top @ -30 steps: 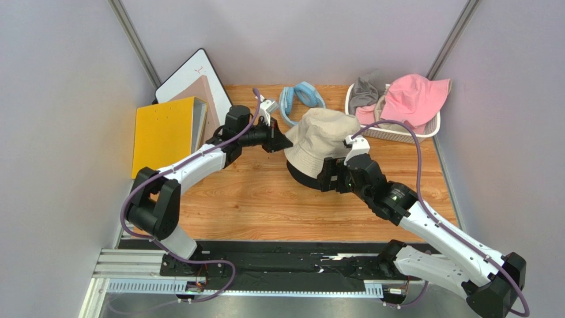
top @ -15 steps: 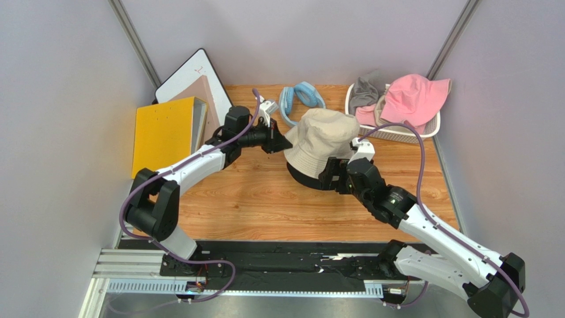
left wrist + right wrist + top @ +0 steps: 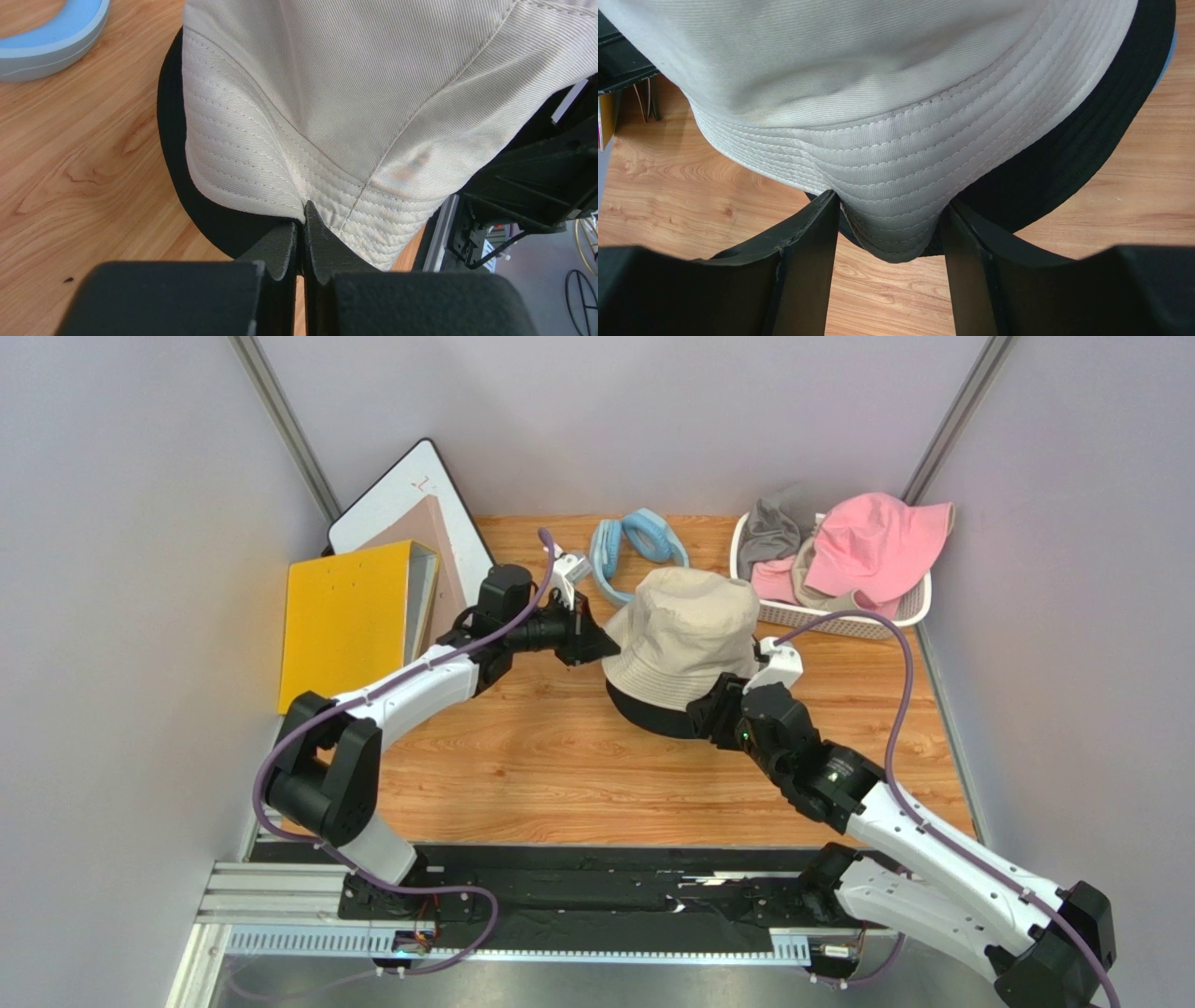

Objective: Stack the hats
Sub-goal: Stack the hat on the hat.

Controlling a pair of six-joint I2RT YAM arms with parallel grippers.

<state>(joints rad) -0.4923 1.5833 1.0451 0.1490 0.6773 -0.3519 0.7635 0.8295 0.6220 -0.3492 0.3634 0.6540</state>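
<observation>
A beige hat (image 3: pixel 680 630) sits over a black hat (image 3: pixel 648 714) in the middle of the wooden table. Only the black brim shows beneath it. My left gripper (image 3: pixel 601 641) is at the stack's left side, shut on the edge of the beige hat's brim (image 3: pixel 337 210), with the black hat's brim (image 3: pixel 210 217) just below. My right gripper (image 3: pixel 701 703) is at the near right side. Its jaws stand apart, and a sagging fold of the beige hat's brim (image 3: pixel 892 175) hangs between the fingers (image 3: pixel 808 252). The black brim (image 3: pixel 1074 140) lies behind that fold.
A white basket (image 3: pixel 842 620) at the back right holds a pink hat (image 3: pixel 870 543) and a grey hat (image 3: pixel 769 525). A light blue padded ring (image 3: pixel 638 539) lies behind the stack. A yellow folder (image 3: pixel 344 616) and a whiteboard (image 3: pixel 400 497) stand at the back left. Grey walls close in both sides.
My right gripper's jaws have narrowed around the beige brim, and that arm has shifted slightly toward the near right. The left gripper has kept its hold, barely moving.
</observation>
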